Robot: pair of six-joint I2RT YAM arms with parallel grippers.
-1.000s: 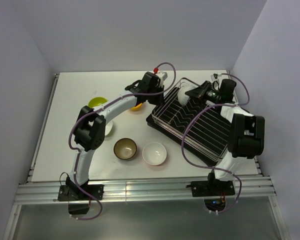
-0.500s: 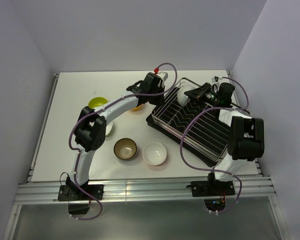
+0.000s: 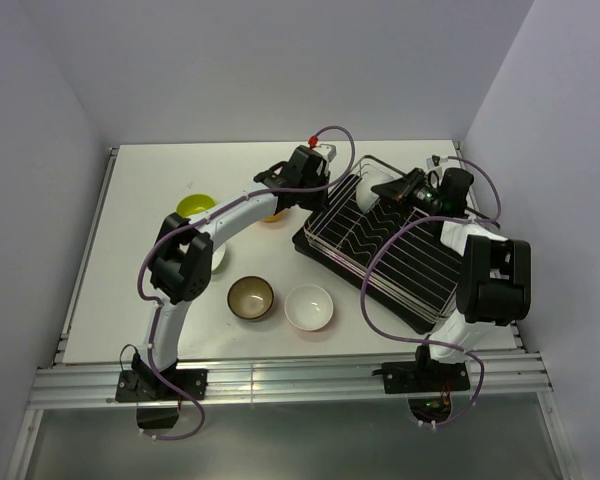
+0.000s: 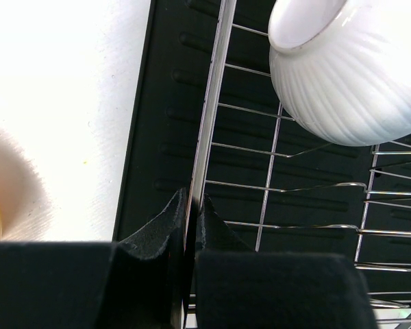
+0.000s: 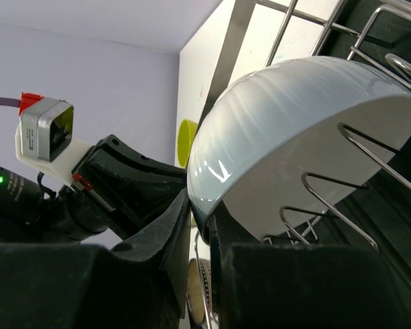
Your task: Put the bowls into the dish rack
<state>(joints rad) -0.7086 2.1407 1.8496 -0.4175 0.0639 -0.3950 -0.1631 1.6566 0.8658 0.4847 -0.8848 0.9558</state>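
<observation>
The dish rack [image 3: 410, 262], silver wire on a black tray, lies at the right. My left gripper [image 4: 190, 205] is shut on its left rim wire [image 4: 212, 103]. My right gripper [image 5: 202, 212] is shut on the rim of a white bowl [image 5: 288, 137], which is tilted on edge against the zigzag dividers at the rack's far end [image 3: 368, 186]. On the table sit a lime green bowl [image 3: 193, 206], an orange bowl [image 3: 272, 215] partly under the left arm, a white bowl [image 3: 218, 258] half hidden by the left elbow, a brown bowl [image 3: 251, 297] and another white bowl [image 3: 309, 307].
The rack sits at an angle, near the right wall. The left arm stretches across the table's middle above the orange bowl. Purple cables loop over the rack from the right arm [image 3: 490, 270]. White walls close in the table on three sides.
My right wrist has barely moved and the held white bowl has stayed tilted against the dividers. The left arm has stayed on the rack's rim.
</observation>
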